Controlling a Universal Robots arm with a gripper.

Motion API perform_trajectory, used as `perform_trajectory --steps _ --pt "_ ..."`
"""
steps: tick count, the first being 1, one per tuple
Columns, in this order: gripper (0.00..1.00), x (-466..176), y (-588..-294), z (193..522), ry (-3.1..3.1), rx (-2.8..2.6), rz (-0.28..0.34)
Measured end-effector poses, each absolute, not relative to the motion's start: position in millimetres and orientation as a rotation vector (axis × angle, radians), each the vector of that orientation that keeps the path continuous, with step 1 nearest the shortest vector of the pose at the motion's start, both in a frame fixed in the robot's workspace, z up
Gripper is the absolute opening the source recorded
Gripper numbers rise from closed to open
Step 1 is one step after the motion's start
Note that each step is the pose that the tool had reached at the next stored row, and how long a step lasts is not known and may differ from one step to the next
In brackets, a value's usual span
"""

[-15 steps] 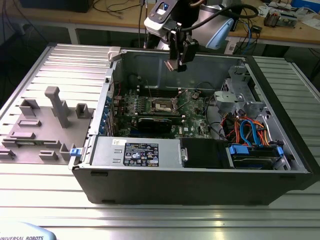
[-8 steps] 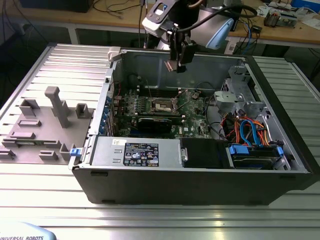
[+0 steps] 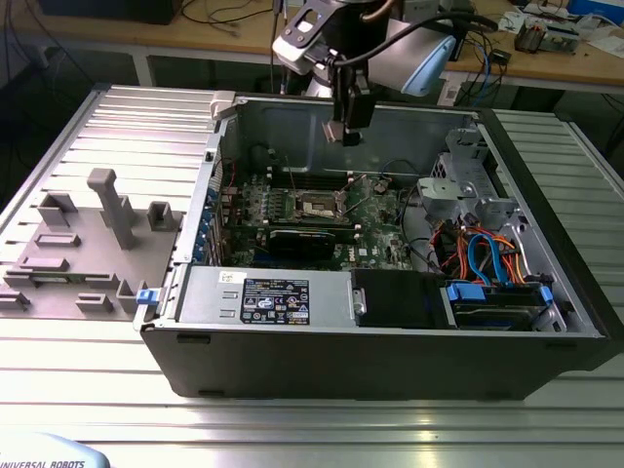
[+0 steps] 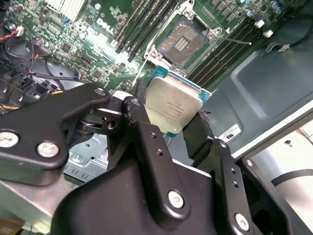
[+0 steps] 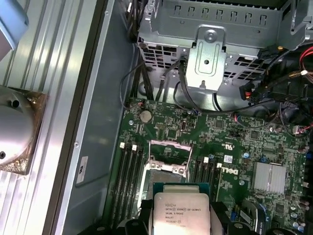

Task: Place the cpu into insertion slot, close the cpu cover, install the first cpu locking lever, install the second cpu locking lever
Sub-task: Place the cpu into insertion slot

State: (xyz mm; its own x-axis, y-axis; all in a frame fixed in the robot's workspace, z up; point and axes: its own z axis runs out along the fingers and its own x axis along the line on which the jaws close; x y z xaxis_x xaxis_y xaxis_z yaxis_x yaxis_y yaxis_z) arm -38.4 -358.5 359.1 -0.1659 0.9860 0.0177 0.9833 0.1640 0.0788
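My gripper (image 3: 345, 134) hangs above the open computer case, over the green board. It is shut on the cpu (image 4: 172, 106), a flat square chip with a silvery top, held by its edges between the black fingers (image 4: 142, 122). The chip is tilted and clear of the board. The insertion slot (image 4: 183, 43) lies beneath and ahead of it, its dark centre uncovered, and it also appears in the exterior view (image 3: 317, 207). In the first wrist view the cpu (image 5: 180, 211) sits just short of the slot (image 5: 166, 175), and the cpu cover (image 5: 169, 145) seems raised at the slot's far edge.
Long black memory slots (image 5: 128, 176) flank the socket on both sides. A black card (image 3: 307, 239) lies just in front of it. A metal drive cage (image 3: 463, 185) and coloured cables (image 3: 483, 255) fill the exterior view's right. A grey fixture plate (image 3: 88, 244) sits outside the case.
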Motion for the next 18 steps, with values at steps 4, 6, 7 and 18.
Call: perform_trajectory --steps 4,6,7,18 --pt "0.54 -38.4 -358.5 356.1 2.355 2.013 0.103" --pt "0.54 -38.4 -358.5 354.3 2.343 2.02 0.095" --pt "0.54 -38.3 -358.5 354.0 2.34 2.023 0.094" --pt "0.54 -38.4 -358.5 353.6 2.331 2.032 0.093"
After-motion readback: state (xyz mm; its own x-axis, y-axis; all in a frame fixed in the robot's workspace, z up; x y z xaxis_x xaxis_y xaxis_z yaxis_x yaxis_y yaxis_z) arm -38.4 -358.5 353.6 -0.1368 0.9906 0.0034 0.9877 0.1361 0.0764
